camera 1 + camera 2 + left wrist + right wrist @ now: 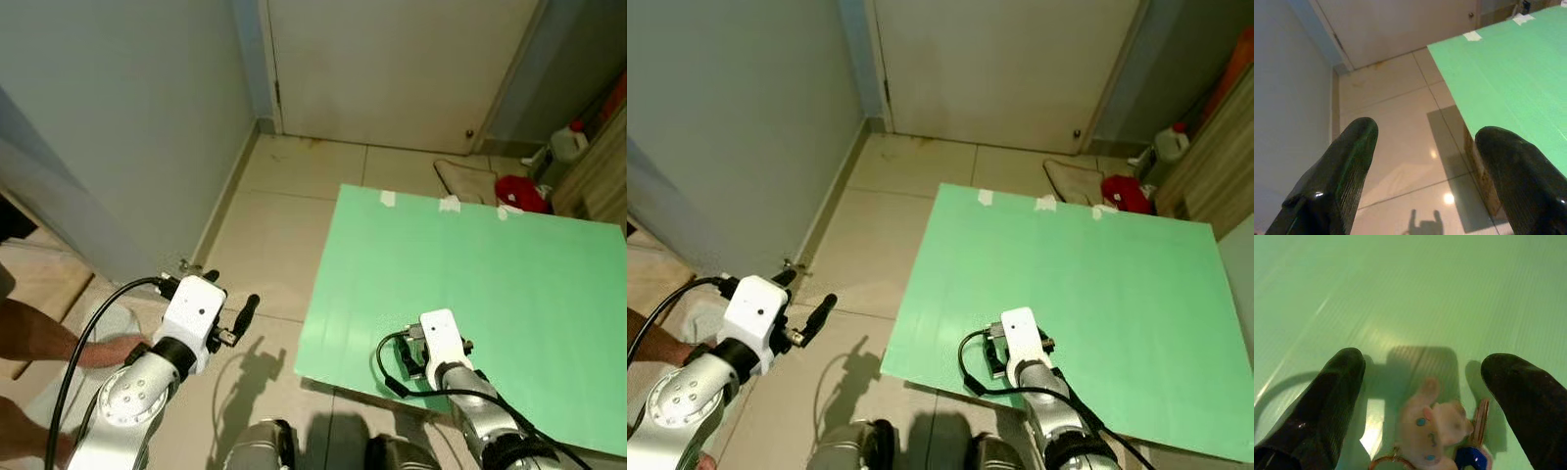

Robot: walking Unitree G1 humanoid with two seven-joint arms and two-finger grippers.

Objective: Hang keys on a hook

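While spread wide, right tool (1425, 382) straddles keys (1442, 438).

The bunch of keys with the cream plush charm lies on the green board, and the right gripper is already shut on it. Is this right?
Not quite. The right wrist view shows the right gripper open, one black finger on each side of the bunch of keys with the cream plush charm, not shut on it. The keys do lie on the green board.
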